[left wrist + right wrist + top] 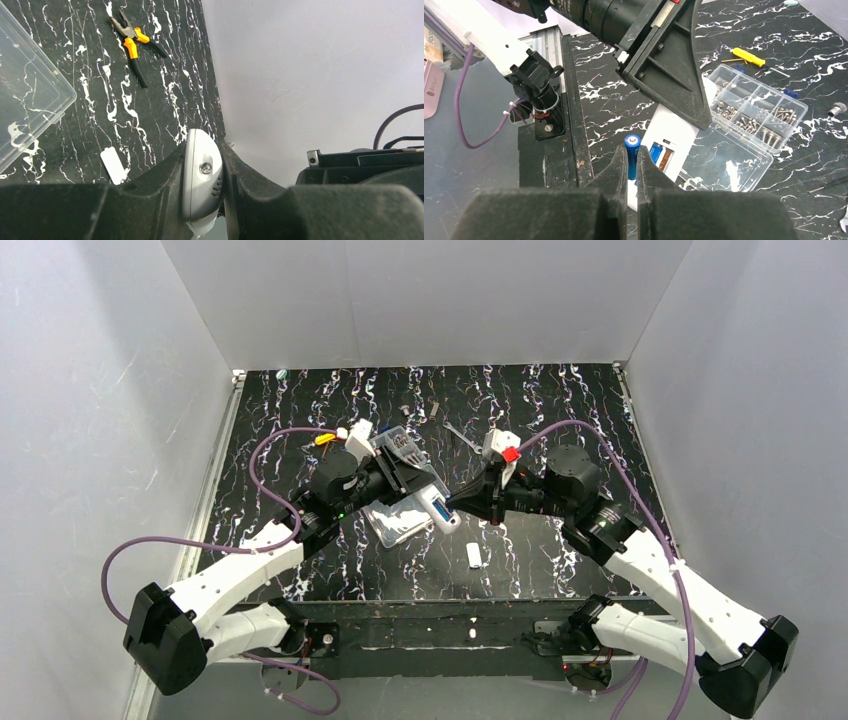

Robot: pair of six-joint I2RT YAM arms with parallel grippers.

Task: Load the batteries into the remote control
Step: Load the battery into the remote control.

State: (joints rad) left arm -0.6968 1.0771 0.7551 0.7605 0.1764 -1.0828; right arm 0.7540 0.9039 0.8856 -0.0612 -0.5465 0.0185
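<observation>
Left gripper (204,167) clamped on the remote control (201,192); right gripper (632,172) pinched tight on an upright battery (632,149), second battery (655,150) lying in the remote's recess just beside its fingertips.

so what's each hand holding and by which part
Left hand grips the remote control by the end away from its battery recess; right hand pinches a battery by its lower half.

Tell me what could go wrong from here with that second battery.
The battery sits at the very tips of the right tool, so it may twist or slip when pressed in. The remote control is held only at one end by the left tool; pushing could tilt it and dislodge the seated battery.
</observation>
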